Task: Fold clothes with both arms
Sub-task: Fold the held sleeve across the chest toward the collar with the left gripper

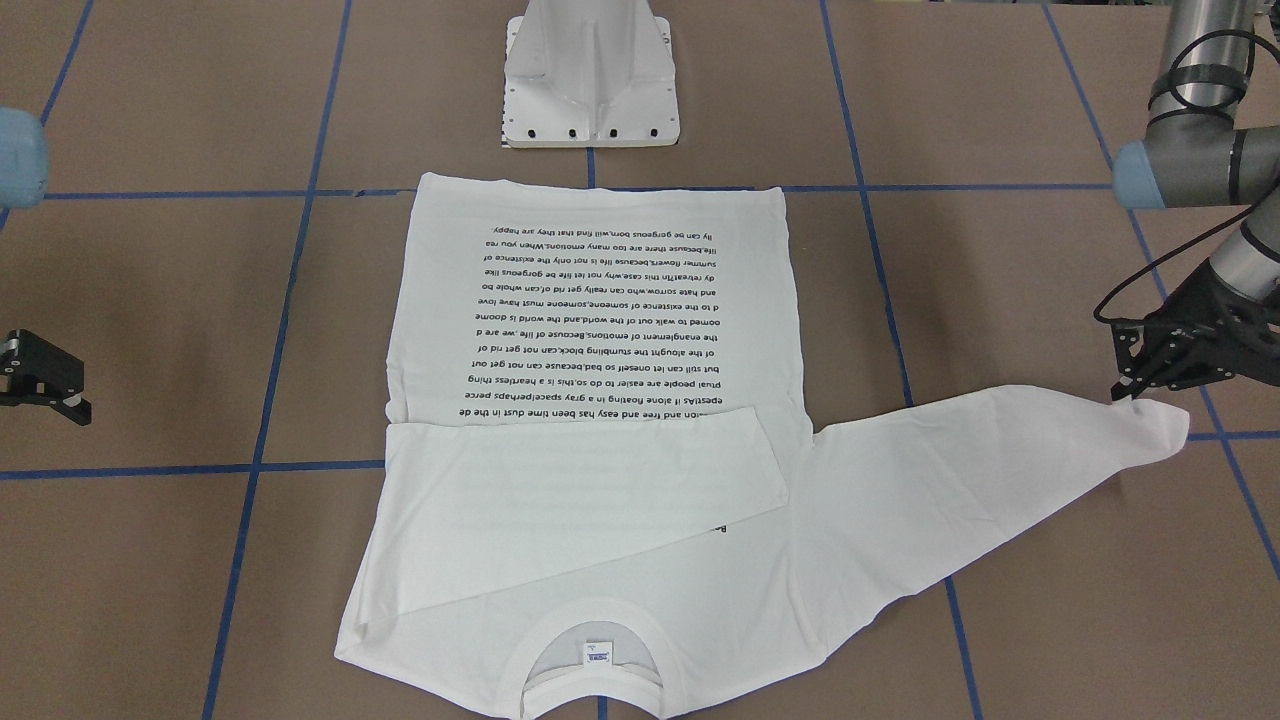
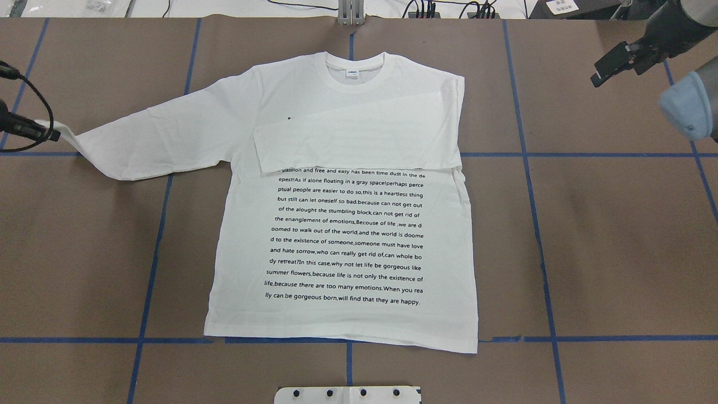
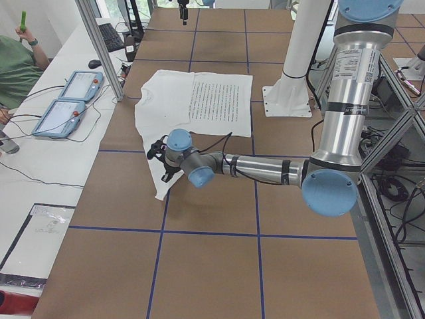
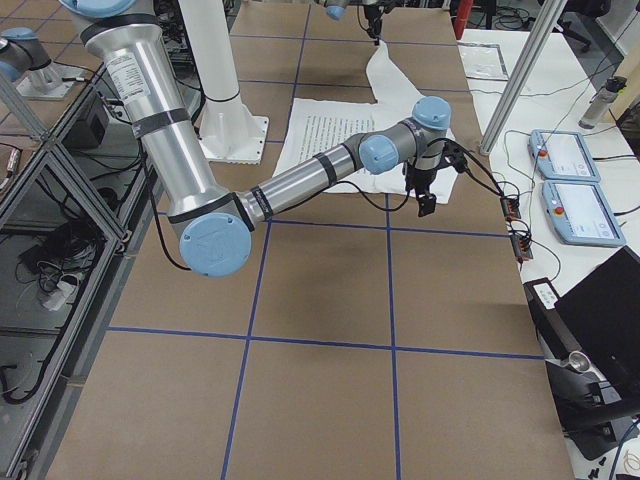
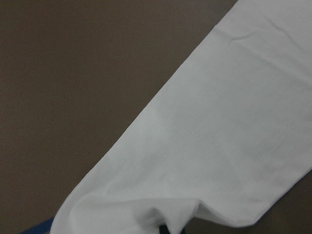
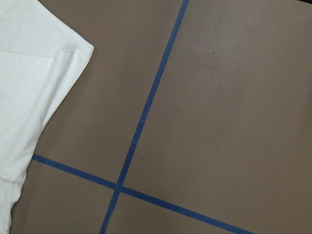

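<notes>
T-shirt (image 2: 342, 320), white and long-sleeved, lies flat and face up in the middle of the desk (image 2: 589, 235), with its hem toward the robot's base and its ribbed round collar (image 2: 354, 87) and small neck label (image 2: 352, 73) on the far side. One folded sleeve (image 2: 359, 137) lies across the chest, covering the top lines of the black text (image 2: 348, 235). The outstretched sleeve (image 2: 157, 140) runs off toward the robot's left.

Sleeve folding looks to be the step in hand, half done. The left hand (image 1: 1130, 388) sits at the cuff (image 1: 1160, 420), and the cloth puckers up to its fingers, so it appears pinched on that cuff. The right hand (image 1: 60, 395) hangs well clear over bare desk; I cannot tell whether its fingers are apart or together.

The next move likely calls for carrying the cuff across the chest over the first sleeve, low and taut, so that the body does not drag.

The knit is thin, limp and lightly creased. The desk is matt brown board gridded with blue tape (image 2: 538, 224).
</notes>
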Controlling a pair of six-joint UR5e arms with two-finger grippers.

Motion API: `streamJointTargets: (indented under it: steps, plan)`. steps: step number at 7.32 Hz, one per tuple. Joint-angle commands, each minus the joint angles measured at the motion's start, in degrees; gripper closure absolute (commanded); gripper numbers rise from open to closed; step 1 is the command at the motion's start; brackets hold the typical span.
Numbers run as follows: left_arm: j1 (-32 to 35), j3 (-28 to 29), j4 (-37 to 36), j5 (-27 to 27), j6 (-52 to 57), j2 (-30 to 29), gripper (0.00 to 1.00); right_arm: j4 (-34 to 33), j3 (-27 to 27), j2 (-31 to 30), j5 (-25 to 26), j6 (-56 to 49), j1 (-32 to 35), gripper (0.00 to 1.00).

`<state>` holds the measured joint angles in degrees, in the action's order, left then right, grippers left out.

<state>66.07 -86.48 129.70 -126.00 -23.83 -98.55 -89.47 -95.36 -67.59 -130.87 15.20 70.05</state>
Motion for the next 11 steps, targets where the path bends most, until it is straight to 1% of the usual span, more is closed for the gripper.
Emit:
streamJointTargets:
  steps: [1, 2, 3, 4, 5, 6, 7, 8, 9, 10, 11]
  plan:
    - [0.73, -5.52, -15.73, -0.30, -6.97, -10.55, 1.00, 0.00, 0.08, -0.17, 0.00, 0.00, 0.00, 0.00]
    - [0.29, -6.24, -19.88, -0.30, -12.85, -15.83, 1.00, 0.00, 0.08, -0.26, 0.00, 0.00, 0.00, 0.00]
    - [-1.72, -6.59, -20.19, -0.47, -19.35, -19.80, 1.00, 0.00, 0.17, -0.26, 0.00, 0.00, 0.00, 0.00]
    - [-6.35, -6.42, -20.19, 0.05, -27.77, -24.19, 1.00, 0.00, 0.26, -0.35, 0.09, 0.00, 0.00, 0.00]
    - [-9.44, -6.51, -20.10, 0.32, -34.73, -27.80, 1.00, 0.00, 0.35, -0.35, 0.09, 0.00, 0.00, 0.00]
    - [-13.39, -6.08, -20.10, 0.58, -37.23, -30.71, 1.00, 0.00, 0.52, -0.44, 0.09, 0.00, 0.00, 0.00]
    - [-17.78, -5.20, -19.93, 5.02, -39.34, -33.61, 1.00, 0.00, 0.52, -0.44, 0.09, 0.00, 0.00, 0.00]
    - [-20.60, -1.19, -19.40, 7.33, -41.71, -37.99, 1.00, 0.00, 0.44, -0.61, 0.09, 0.00, 0.00, 0.00]
    - [-22.46, 3.03, -19.14, 7.44, -42.26, -42.12, 1.00, 0.00, 0.35, -0.61, 0.09, 0.00, 0.00, 0.00]
    - [-24.13, 8.29, -17.39, 8.40, -43.75, -46.25, 1.00, 0.00, 0.35, -0.61, 0.09, 0.00, 0.00, 0.00]
    - [-25.80, 12.35, -12.85, 9.97, -45.15, -47.51, 1.00, 0.00, 0.35, -0.70, 0.18, 0.09, 0.00, 0.00]
